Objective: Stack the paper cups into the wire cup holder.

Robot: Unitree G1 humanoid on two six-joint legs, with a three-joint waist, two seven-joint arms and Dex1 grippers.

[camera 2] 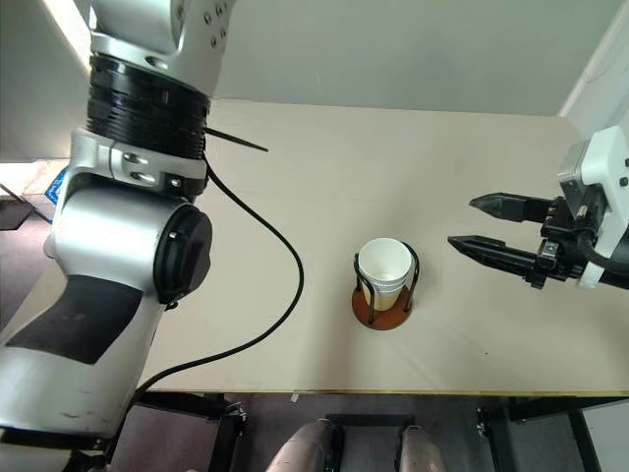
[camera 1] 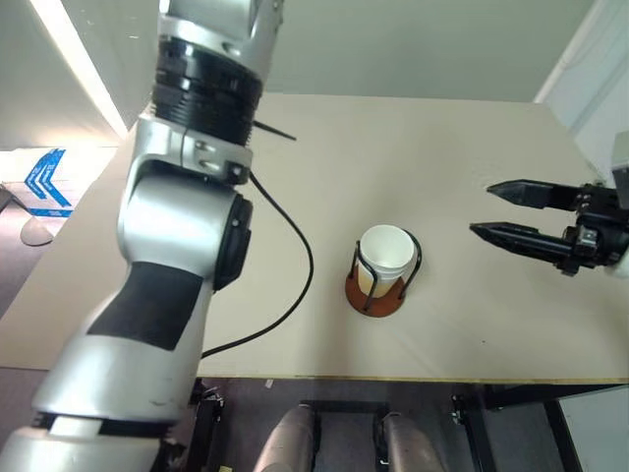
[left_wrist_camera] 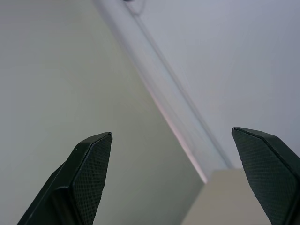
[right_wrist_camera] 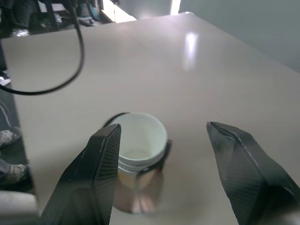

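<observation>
Paper cups sit nested in the wire cup holder, which stands on the desk near its front edge, roughly midway along it. The right wrist view shows at least two rolled rims, one inside the other; a third cannot be counted with certainty. No loose cup lies on the desk surface in view.

Judgement: the stacking looks finished or all but finished. What remains is pulling both arms clear without knocking the holder.

Right gripper hovers over the desk toward its right edge, well apart from the holder, fingers spread and empty, tips aimed toward the cups. Its wrist camera looks down between the two fingers onto the stack.

Left gripper is raised, jaws wide and holding nothing, pointed at a wall and ceiling line rather than at the desk. The left arm fills the near left of the head views.

Next move, as I read it: if a cup were still outstanding it would have to be found off this surface; otherwise, withdraw. The black cable trailing across the desk from the left arm passes near the holder and could snag it.

Surface: pale beige desk top, matte, bare apart from holder and cable. Beyond the far edge, a plain grey-green wall; blue arrow markings on a white box off the left edge.
</observation>
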